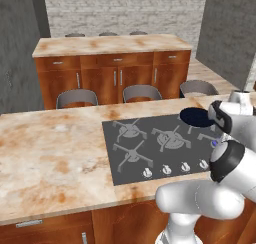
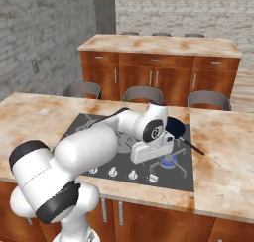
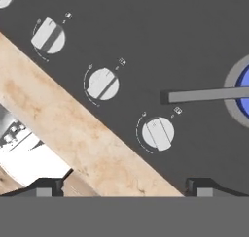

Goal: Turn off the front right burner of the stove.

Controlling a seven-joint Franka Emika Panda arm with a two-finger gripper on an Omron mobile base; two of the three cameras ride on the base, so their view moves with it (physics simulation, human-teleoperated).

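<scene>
From behind the arm, the left and right base views both look forward and down over the flat dark grey stove [image 1: 150, 148] [image 2: 134, 151] set in the mottled orange-marble counter [image 1: 50, 158] [image 2: 223, 156], while the hand view looks down at close range on three round white-silver knobs [image 3: 157, 133] by the stove's front edge.

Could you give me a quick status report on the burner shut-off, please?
End effector open, holding nothing, above the stove knob row. Front right burner showing blue flame. Nearest knob unobstructed.
</scene>
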